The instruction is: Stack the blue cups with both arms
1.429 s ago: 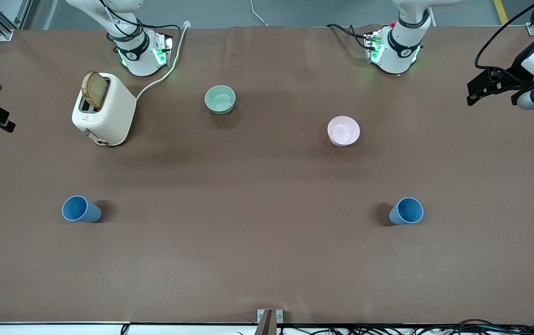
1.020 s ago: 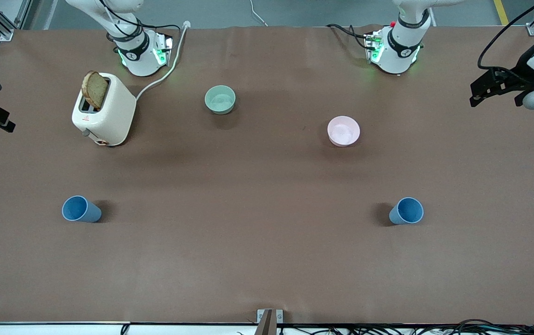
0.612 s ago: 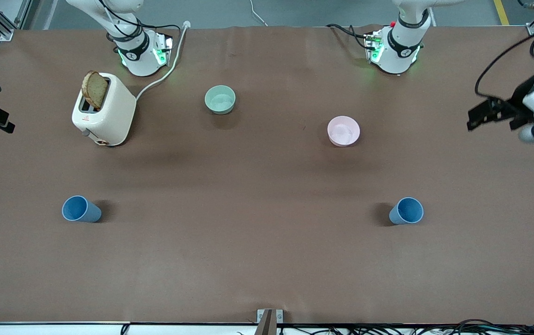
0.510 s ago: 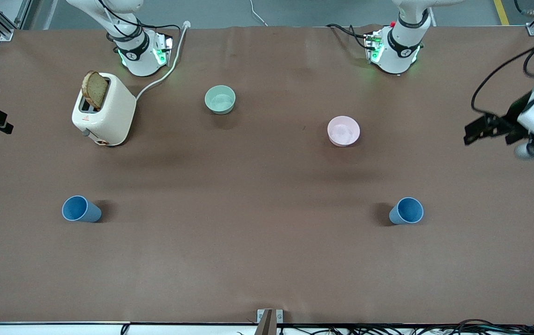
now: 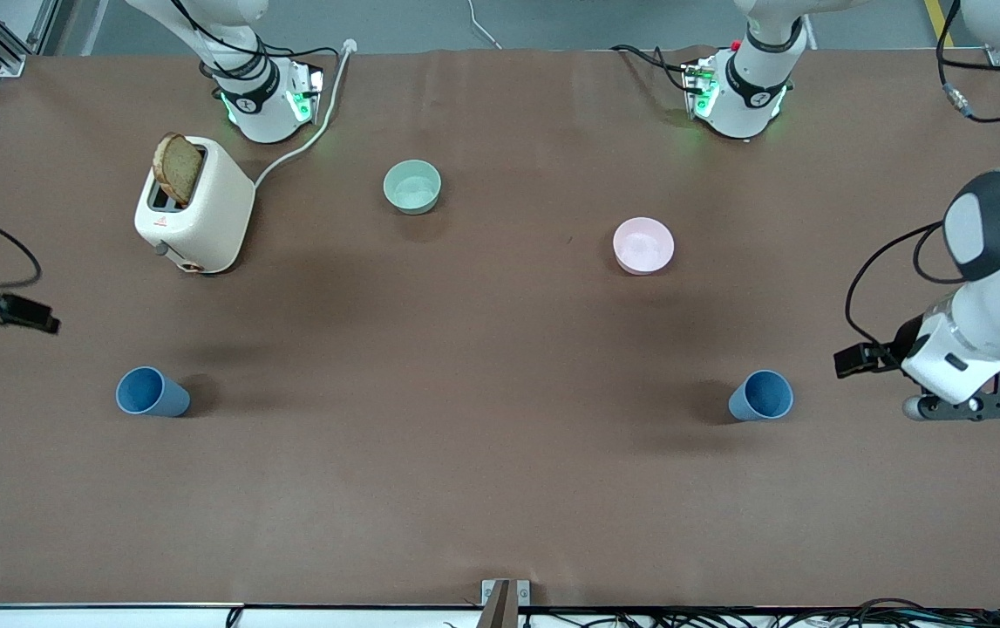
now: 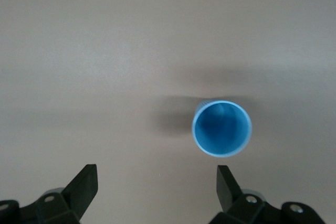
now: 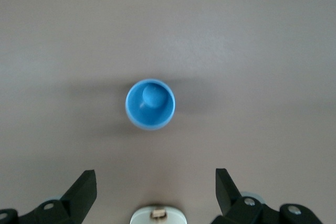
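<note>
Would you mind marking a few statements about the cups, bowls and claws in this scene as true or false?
1. Both blue cups stand upright and apart on the table. True.
2. The left claw is shut on a cup. False: it is open, with the cup free on the table.
3. The right claw is open. True.
4. The pink bowl holds a blue cup. False: it holds no cup.
5. The toaster has bread sticking out. True.
</note>
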Robot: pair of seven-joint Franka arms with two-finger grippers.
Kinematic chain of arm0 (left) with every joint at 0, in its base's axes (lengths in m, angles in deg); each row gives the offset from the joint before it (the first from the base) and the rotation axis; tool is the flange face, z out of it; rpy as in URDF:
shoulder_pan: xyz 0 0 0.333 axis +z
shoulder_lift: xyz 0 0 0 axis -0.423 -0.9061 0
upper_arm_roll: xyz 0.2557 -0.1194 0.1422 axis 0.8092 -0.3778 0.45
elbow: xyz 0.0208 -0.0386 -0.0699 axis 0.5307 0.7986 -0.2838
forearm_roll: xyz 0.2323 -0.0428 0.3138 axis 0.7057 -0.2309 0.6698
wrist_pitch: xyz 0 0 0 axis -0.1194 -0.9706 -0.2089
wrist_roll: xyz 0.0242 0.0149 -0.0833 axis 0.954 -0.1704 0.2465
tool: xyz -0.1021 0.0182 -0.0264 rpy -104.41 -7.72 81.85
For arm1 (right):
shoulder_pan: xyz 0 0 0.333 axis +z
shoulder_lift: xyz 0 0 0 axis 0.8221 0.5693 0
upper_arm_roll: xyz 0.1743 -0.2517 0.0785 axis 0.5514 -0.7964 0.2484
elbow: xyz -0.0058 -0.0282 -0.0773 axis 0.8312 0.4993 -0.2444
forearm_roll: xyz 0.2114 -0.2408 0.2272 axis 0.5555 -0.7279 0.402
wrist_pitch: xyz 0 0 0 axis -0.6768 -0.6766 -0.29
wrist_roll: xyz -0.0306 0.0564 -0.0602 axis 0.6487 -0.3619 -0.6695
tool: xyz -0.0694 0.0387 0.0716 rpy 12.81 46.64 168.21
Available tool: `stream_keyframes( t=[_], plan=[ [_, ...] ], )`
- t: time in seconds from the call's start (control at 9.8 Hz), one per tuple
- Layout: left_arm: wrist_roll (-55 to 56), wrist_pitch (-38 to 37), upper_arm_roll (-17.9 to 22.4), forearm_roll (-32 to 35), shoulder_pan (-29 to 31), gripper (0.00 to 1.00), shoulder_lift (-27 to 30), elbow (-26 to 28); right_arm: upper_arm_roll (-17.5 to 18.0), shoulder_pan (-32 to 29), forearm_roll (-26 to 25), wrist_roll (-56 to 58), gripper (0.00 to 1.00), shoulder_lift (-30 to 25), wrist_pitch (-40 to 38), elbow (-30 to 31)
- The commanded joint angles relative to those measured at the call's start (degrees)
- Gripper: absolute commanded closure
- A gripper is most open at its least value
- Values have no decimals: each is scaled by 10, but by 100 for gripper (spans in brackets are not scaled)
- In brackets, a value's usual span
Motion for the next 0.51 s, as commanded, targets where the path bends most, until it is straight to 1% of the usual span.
stream_keyframes(
  t=[0.0, 0.1, 0.2, 0.41],
  plan=[
    [6, 46, -4, 2, -3, 0, -56, 9, 4, -8, 2, 11, 0, 50, 109, 31],
    [6, 65, -7, 2, -1, 2, -73, 11, 4, -12, 1, 37, 0, 70, 169, 56],
    [6, 67, -9, 2, -2, 9, -82, 12, 4, -18, 1, 65, 0, 80, 214, 80],
    [6, 82, -9, 0, -11, 21, -103, 12, 4, -18, 1, 70, 0, 88, 261, 121]
  ],
)
